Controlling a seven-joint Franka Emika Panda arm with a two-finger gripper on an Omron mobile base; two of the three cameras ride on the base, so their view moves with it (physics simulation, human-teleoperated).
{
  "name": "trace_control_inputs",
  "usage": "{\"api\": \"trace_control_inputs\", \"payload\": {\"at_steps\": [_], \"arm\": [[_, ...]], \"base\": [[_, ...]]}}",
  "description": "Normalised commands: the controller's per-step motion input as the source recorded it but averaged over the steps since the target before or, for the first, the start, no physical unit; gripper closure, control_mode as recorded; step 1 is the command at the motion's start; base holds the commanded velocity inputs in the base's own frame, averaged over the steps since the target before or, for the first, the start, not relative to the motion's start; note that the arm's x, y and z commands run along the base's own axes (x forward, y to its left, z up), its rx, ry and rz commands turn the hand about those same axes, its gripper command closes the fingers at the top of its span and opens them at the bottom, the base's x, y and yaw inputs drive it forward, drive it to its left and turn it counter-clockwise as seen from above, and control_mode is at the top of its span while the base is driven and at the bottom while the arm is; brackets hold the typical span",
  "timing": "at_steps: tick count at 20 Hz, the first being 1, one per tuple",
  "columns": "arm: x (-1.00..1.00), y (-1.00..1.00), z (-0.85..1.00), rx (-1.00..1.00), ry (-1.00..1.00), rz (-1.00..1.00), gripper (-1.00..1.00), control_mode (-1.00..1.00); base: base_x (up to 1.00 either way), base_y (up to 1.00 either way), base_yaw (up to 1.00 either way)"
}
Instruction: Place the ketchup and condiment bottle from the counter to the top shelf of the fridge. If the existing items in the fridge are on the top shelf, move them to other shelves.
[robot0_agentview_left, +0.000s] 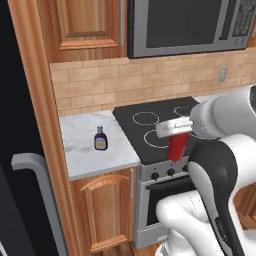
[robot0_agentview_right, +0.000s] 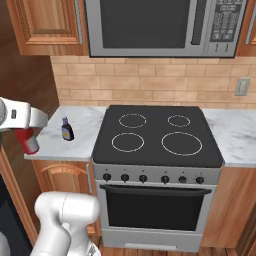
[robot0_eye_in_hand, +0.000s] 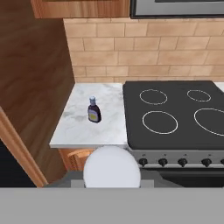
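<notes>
Ketchup bottle (robot0_agentview_left: 177, 146), red w/ white cap, sits closest to cam: hand view has its round white cap (robot0_eye_in_hand: 112, 167) right at the bottom edge, seen end-on. Gripper (robot0_agentview_left: 176, 131) is clamped on it, bottle hanging below the hand, lifted in the air over the stovetop's front-left area in left base view; in right base view the red body (robot0_agentview_right: 28, 140) sits out past the counter's left front corner, off the slab. Fingers themselves hidden by hand/bottle, so jaw width can't be read beyond that grip.

Condiment bottle (robot0_agentview_left: 100, 138) upright on counter (robot0_agentview_left: 80, 150), dark w/ pale cap + pale yellow label, roughly mid-slab, well apart from the gripper. Same bottle in hand view (robot0_eye_in_hand: 93, 110) and right base view (robot0_agentview_right: 67, 129), near the stove-side half of the slab.

Stovetop (robot0_agentview_right: 157, 135) black, 4 ring burners, butts against counter's right edge. Oven knobs (robot0_agentview_right: 143, 178) along front below it. Microwave (robot0_agentview_right: 155, 25) above stove, brick backsplash (robot0_agentview_left: 125, 80) behind. Fridge (robot0_agentview_left: 22, 200) black at far left, grey bar handle (robot0_agentview_left: 37, 190) visible; door state cannot tell.
</notes>
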Motion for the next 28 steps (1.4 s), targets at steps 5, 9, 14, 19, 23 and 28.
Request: {"api": "trace_control_inputs", "payload": {"at_steps": [5, 9, 14, 19, 23, 28], "arm": [[-0.92, -0.18, 0.16, 0.00, -0.01, 0.06, 1.00, -1.00], [-0.70, -0.04, 0.00, 0.00, -0.12, 0.07, 1.00, 1.00], [0.00, 0.00, 0.00, 0.00, 0.00, 0.00, 1.00, 1.00], [0.00, 0.00, 0.00, 0.00, 0.00, 0.00, 1.00, 1.00], [0.00, 0.00, 0.00, 0.00, 0.00, 0.00, 1.00, 1.00], [0.00, 0.00, 0.00, 0.00, 0.00, 0.00, 1.00, 1.00]], "base": [[0.00, 0.00, 0.00], [-0.25, -0.06, 0.03], [-1.00, -0.10, 0.16], [-1.00, 0.30, 0.16], [-0.93, 0.89, 0.12], [-0.47, 1.00, 0.09]]}}
